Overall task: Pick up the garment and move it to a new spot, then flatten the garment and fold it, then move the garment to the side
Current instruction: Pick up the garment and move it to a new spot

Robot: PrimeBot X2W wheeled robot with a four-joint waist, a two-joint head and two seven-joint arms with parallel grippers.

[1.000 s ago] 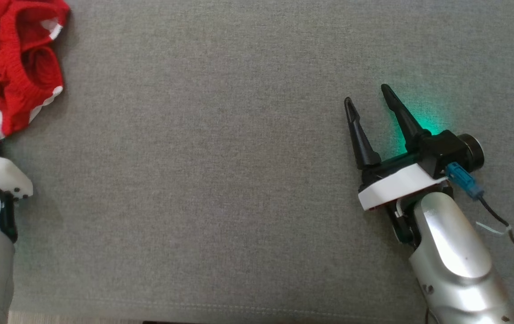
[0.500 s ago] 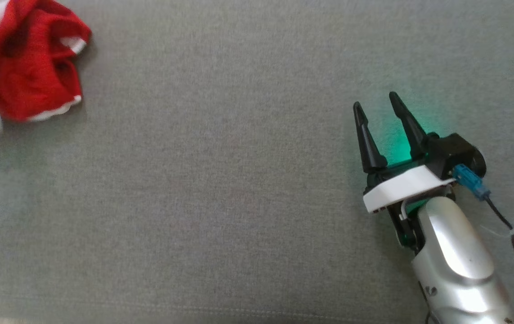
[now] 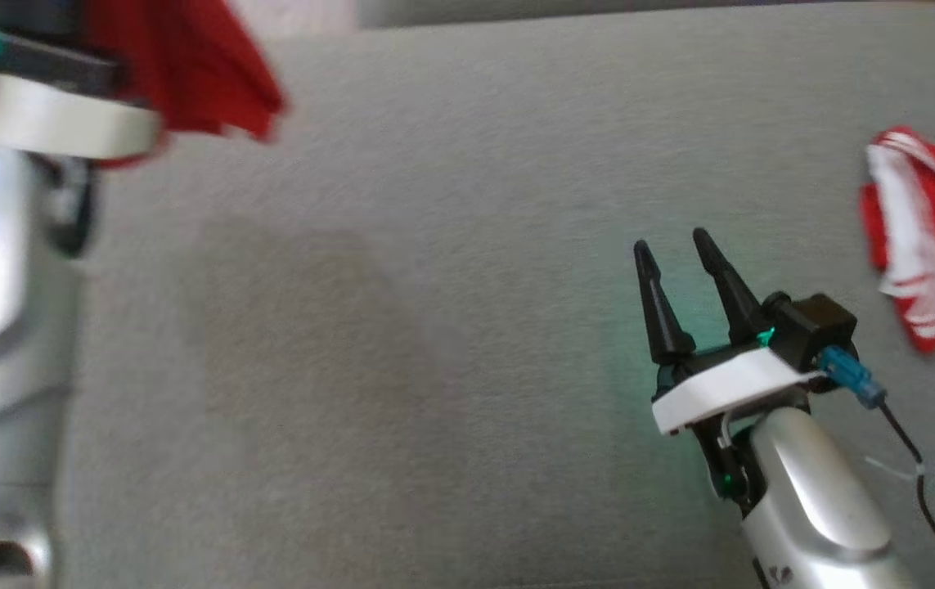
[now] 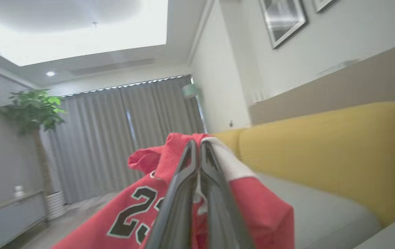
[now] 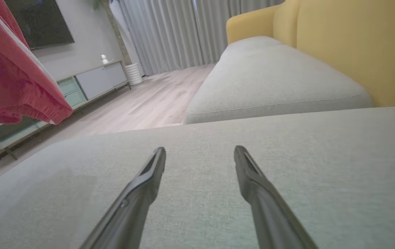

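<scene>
1. The left gripper (image 4: 197,143) is clamped on the garment (image 4: 138,204). In the left wrist view its two fingers press together, with red cloth and a white trim pinched between them.
2. The garment is a red jersey with dark, white-edged numerals. It drapes down both sides of the closed fingers.
3. In the head view the garment (image 3: 189,65) sits at the top left, just beyond the left arm (image 3: 1,270). It is blurred there.
4. In the right wrist view the garment (image 5: 7,83) hangs at the upper left, its hem lifted clear of the grey seat (image 5: 287,180).
5. The right gripper (image 3: 670,241) holds nothing. Its fingers stand apart, low over the seat (image 3: 434,286) at the lower right.
6. A second red cloth (image 3: 933,237) with white trim lies folded on the seat at the right edge, near the right gripper but apart from it.
7. A yellow sofa back (image 4: 321,148) runs behind the seat. Grey curtains (image 4: 114,138), a plant (image 4: 31,110) and a wooden floor (image 5: 142,107) lie beyond.
</scene>
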